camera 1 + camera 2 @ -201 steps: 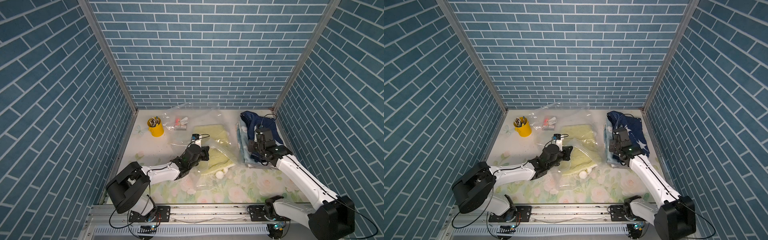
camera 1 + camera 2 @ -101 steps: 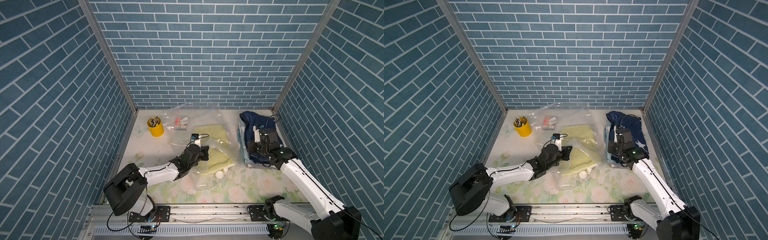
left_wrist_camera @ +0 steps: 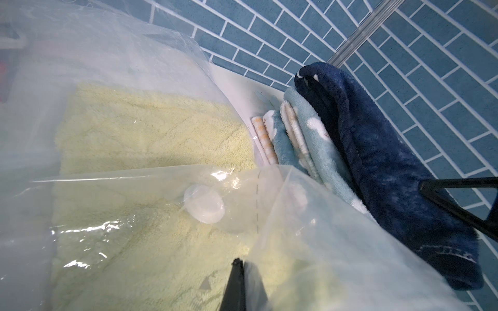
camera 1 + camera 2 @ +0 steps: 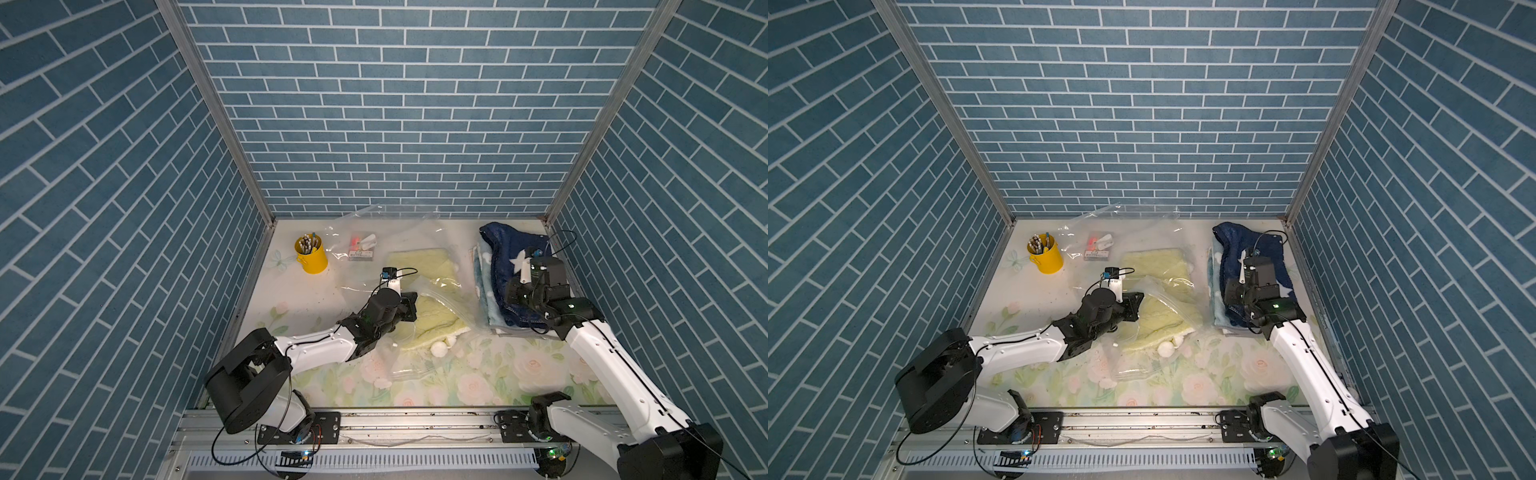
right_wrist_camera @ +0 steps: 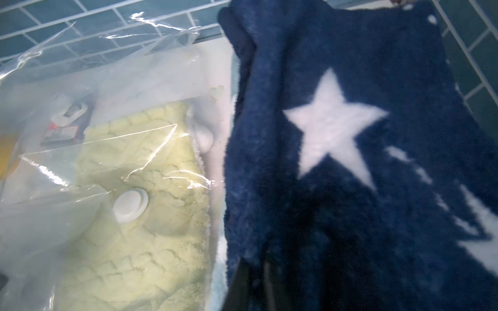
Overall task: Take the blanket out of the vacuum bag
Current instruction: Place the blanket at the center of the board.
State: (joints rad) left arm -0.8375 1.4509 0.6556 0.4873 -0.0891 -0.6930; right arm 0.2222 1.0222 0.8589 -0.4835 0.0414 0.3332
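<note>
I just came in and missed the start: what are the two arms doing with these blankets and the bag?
The left gripper has its jaws shut on a fold of the vacuum bag. A pale yellow blanket lies inside it, not yet out. The right gripper is at the navy star blanket, on top of a pile of folded blankets; whether it grips is unclear.

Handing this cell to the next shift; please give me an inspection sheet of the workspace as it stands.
Surface: floral table cover, a few dark specks.
Job's things: clear vacuum bag, crinkled; pale yellow blanket shows through it, round valve over it.
Clutter: yellow pen cup; small packet; folded blanket stack, navy star blanket on top.
Grippers: left gripper shut, pinching bag film; right gripper over the navy star blanket, jaws unclear.
Cables: black loops at both wrists; one below the front rail.
Surroundings: blue brick-pattern walls on three sides.
</note>
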